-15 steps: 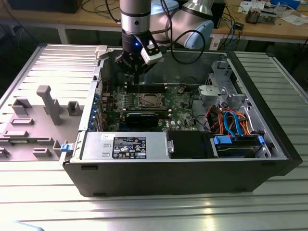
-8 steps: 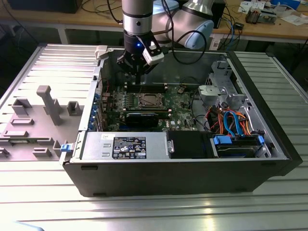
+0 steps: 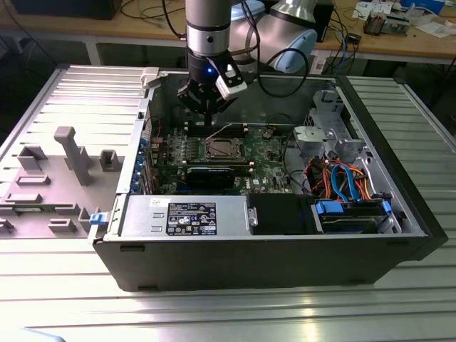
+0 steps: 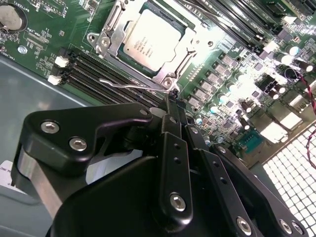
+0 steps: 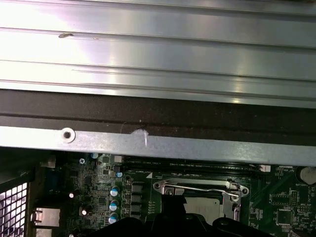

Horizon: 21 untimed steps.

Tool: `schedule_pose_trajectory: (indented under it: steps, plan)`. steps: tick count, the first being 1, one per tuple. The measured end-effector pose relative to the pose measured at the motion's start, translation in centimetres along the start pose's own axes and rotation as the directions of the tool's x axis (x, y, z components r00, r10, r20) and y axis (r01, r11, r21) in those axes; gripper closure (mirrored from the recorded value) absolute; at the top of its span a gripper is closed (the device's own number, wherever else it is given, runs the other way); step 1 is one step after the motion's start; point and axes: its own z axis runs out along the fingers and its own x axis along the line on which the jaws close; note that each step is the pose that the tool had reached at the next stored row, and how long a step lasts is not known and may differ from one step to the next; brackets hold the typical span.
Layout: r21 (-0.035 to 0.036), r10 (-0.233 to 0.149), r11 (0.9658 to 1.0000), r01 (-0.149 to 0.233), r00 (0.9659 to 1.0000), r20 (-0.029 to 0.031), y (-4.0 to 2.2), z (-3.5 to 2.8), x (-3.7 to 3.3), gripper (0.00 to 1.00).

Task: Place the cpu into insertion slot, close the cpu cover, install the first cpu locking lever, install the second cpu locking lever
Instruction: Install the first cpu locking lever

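Note:
The cpu (image 4: 150, 39) lies flat in the insertion slot (image 4: 106, 42), its dull silver top facing up. The cpu cover (image 4: 185, 47) is down around it as a silvery frame. A thin wire locking lever (image 4: 123, 84) runs along the socket's edge closest to my gripper (image 4: 173, 98), whose black fingers are shut together with the tip just beside that wire, holding nothing. In the first wrist view the lever (image 5: 197, 187) crosses the socket edge above the cpu (image 5: 210, 207). In the exterior view my gripper (image 3: 207, 117) hangs over the motherboard just behind the slot (image 3: 219, 148).
Black memory slots (image 4: 106, 74) lie between the socket and the case wall. A long black graphics card (image 3: 214, 173) sits in front of the socket. The case rim (image 5: 148, 140), a drive cage (image 3: 324, 132) and coloured cables (image 3: 342, 178) bound the space.

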Motion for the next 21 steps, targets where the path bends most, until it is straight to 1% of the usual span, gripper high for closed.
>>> schedule_pose_trajectory:
  steps: [3,13,16,19,21]
  plan:
    - [-0.0001,0.0,1.0,0.0,1.0,0.0001,0.0,0.1,-0.01,0.89]
    - [-0.0002,0.0,1.0,0.0,1.0,0.0002,0.0,0.11,-0.01,0.89]
    - [-0.0001,0.0,1.0,0.0,1.0,0.0001,-0.01,0.37,-0.14,0.89]
    - [-0.0023,0.0,1.0,0.0,1.0,0.0003,-0.01,0.51,-0.27,0.89]
    - [-0.0055,0.0,1.0,0.0,1.0,0.0005,-0.02,0.67,-0.47,0.89]
